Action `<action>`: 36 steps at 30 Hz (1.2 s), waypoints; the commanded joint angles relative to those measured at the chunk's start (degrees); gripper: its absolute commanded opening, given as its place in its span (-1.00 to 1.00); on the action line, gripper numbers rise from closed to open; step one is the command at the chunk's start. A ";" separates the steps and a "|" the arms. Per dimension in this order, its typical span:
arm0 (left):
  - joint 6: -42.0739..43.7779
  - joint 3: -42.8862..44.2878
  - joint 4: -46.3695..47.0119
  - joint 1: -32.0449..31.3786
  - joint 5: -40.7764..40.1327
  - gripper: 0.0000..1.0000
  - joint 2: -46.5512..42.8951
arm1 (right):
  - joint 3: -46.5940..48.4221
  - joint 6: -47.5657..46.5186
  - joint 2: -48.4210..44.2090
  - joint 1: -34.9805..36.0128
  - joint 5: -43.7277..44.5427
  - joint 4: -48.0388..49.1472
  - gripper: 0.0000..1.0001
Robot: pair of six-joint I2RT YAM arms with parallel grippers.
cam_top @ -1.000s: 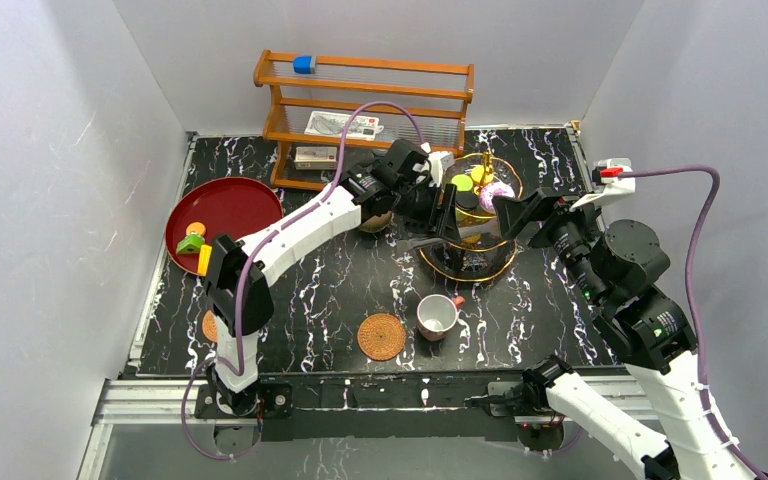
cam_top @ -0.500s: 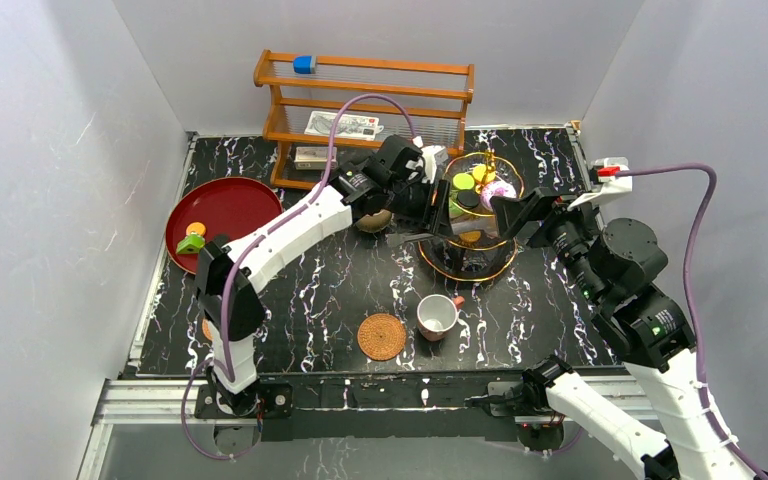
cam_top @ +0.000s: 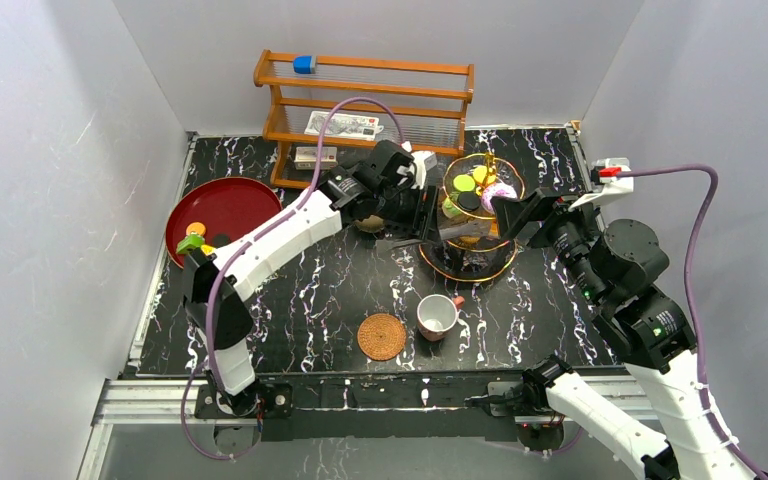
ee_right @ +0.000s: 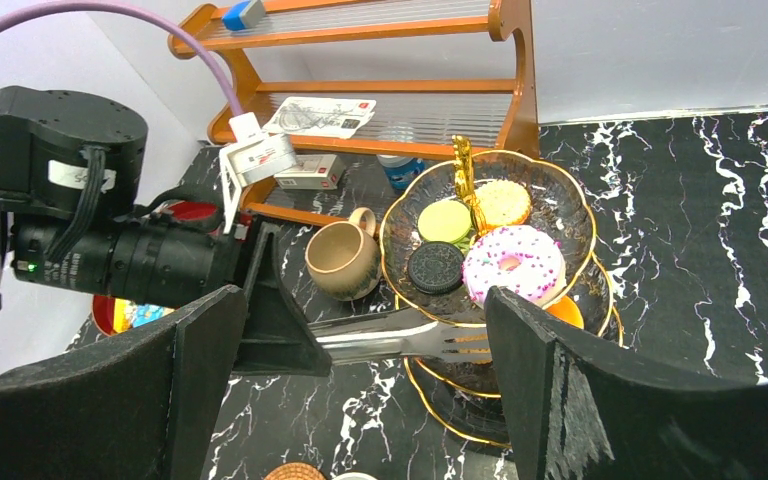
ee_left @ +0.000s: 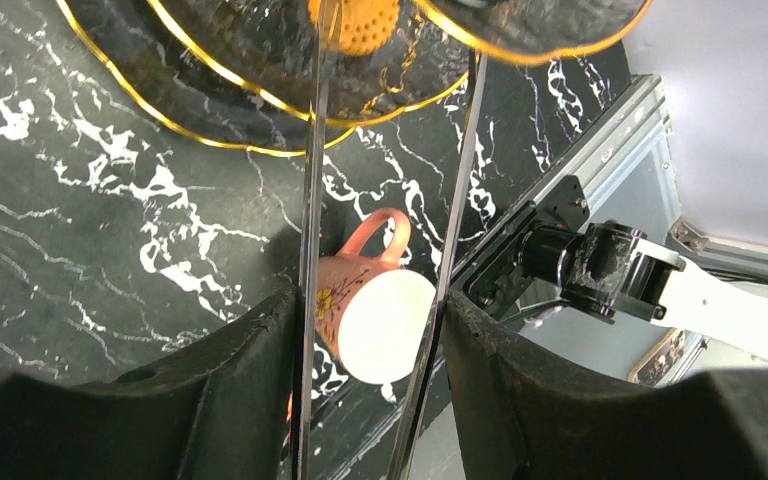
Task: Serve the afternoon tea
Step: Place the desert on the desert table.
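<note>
L gripper (cam_top: 428, 213) is clamped on silver tongs (ee_left: 310, 200). Its wrist cam looks down the blades, past the tiered glass stand (ee_left: 230, 70), to the white red-handled cup (ee_left: 375, 315) on the table. The R wrist cam best shows the top tier w/ pink donut (ee_right: 513, 265) and dark cookie (ee_right: 435, 267), tan mug (ee_right: 342, 260) beside, tong tips prob. under that tier. R gripper (ee_right: 365, 305) gapes wide, empty.
</note>
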 commanded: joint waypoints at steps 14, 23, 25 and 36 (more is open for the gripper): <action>0.11 -5.61 -5.62 -0.10 -7.61 -0.04 -13.67 | 1.36 1.26 -0.78 0.16 -0.63 0.85 0.96; 0.29 -6.75 -11.27 -0.05 -16.05 -0.08 -19.58 | 1.73 2.23 -1.26 0.19 -2.51 1.09 0.96; 0.41 -6.16 -12.56 -0.09 -18.04 -0.08 -20.42 | 2.33 1.81 -0.99 0.20 -2.83 0.26 0.96; 0.33 -5.26 -18.69 1.53 -41.29 -0.09 -21.89 | -0.23 2.42 -2.42 0.15 -2.42 1.19 0.96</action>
